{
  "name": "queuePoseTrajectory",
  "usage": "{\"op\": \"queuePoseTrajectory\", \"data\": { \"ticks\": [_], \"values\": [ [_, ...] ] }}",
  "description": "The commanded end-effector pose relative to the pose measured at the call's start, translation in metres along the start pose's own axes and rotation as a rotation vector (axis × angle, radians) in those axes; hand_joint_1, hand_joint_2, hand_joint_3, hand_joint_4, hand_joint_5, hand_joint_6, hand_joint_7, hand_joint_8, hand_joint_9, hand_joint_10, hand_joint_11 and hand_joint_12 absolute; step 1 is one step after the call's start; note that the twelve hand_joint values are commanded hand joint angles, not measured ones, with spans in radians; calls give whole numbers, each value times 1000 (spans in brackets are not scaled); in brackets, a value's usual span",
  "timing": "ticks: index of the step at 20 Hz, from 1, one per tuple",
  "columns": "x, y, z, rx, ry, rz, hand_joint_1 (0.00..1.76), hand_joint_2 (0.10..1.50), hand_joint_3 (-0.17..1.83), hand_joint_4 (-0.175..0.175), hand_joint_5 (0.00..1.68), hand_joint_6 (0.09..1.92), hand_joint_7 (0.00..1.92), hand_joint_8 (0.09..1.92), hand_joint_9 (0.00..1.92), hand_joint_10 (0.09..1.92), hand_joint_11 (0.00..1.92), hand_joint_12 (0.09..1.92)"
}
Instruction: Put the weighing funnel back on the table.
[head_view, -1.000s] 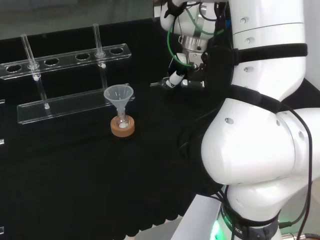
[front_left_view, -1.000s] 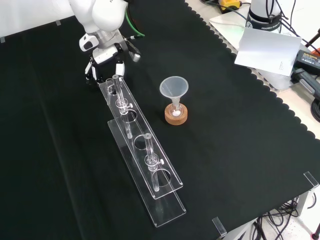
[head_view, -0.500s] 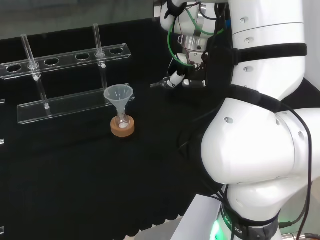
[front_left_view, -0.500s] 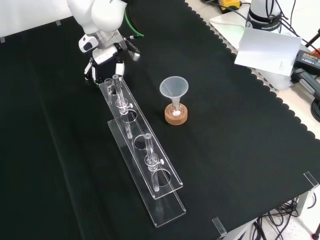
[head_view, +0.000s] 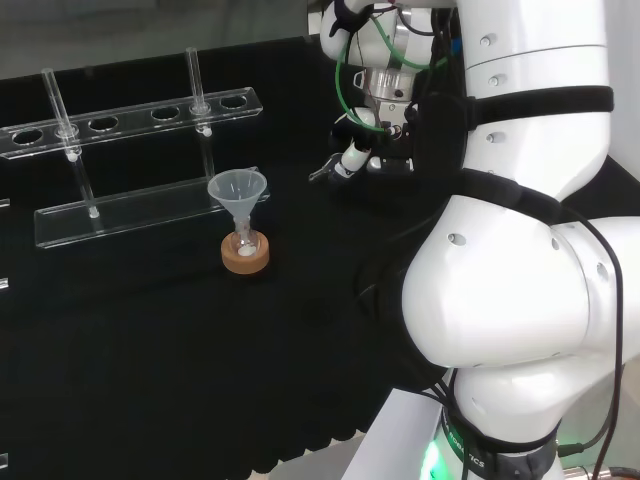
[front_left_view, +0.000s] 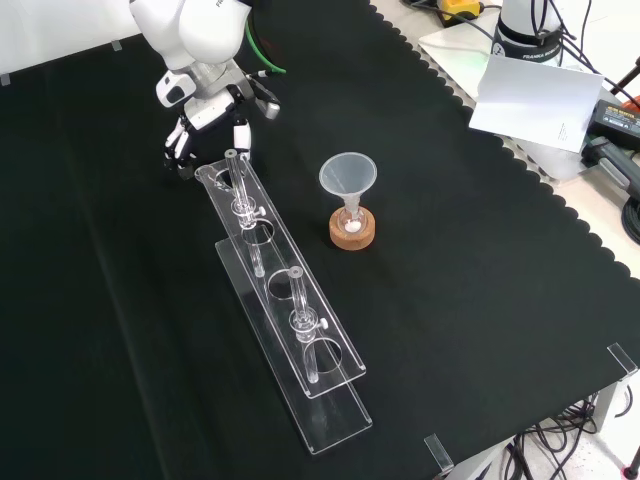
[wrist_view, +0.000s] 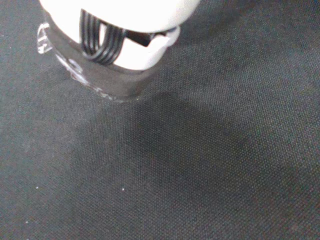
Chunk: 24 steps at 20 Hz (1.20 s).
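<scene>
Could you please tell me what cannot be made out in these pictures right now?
- The weighing funnel: wrist view, clear edges peek past the hand, which covers the rest; contact with the cloth is unclear.
- The hand's grip: head view, the hand sits partly behind the arm's links; front view, too small.
- The flask under the funnel: front view, its contents are too small to tell.

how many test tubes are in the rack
2. In the front view, one test tube stands at the rack's far end beside the robot hand; the other toward its near end.
</scene>
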<state>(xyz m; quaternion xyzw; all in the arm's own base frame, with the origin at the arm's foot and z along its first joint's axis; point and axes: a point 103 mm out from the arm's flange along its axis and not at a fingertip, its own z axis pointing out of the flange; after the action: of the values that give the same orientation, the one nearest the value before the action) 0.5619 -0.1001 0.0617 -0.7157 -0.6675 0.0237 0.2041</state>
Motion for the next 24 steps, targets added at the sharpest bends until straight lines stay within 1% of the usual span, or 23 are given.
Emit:
{"op": "queuePoseTrajectory", "data": {
  "ticks": [1, 6, 12, 18, 24],
  "values": [
    [-1, -6, -10, -30, 9, -18, 1047, 571, 602, 30, 481, 679, 196, 688, 594, 540, 550, 1186],
    [4, -18, -34, -72, 9, -27, 1040, 568, 602, 29, 466, 662, 200, 688, 586, 548, 539, 1192],
    [10, -38, -62, -122, 21, -32, 1026, 565, 603, 27, 456, 645, 216, 690, 589, 557, 533, 1197],
    [12, -60, -83, -143, 23, -29, 1011, 563, 606, 21, 443, 614, 233, 686, 596, 563, 524, 1207],
    [18, -81, -98, -158, 21, -35, 995, 561, 608, 17, 431, 573, 245, 677, 593, 566, 509, 1218]
  ]
}}
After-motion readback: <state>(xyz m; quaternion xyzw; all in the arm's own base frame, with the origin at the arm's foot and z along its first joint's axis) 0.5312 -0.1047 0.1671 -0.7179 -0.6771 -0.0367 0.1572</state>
